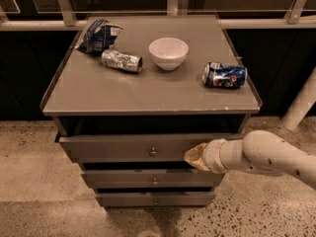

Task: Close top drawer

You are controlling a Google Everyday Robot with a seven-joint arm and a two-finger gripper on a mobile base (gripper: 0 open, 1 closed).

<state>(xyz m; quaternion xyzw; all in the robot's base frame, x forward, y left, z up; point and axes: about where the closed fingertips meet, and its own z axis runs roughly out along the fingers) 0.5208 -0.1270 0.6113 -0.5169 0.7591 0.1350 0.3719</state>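
Partly open, the top drawer (113,149) juts forward from under the cabinet top (148,90), its long axis running left-right. The gripper (195,156) sits at the drawer's front face, right of its knob (153,152), seemingly touching. Whether it is spread or closed cannot be told. The drawer lies straight behind the gripper, so the push likely goes inward.

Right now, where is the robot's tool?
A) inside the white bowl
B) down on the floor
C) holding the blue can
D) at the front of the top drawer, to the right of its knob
D: the tool is up against the front of the top drawer, which stands pulled out, just right of the small round knob.
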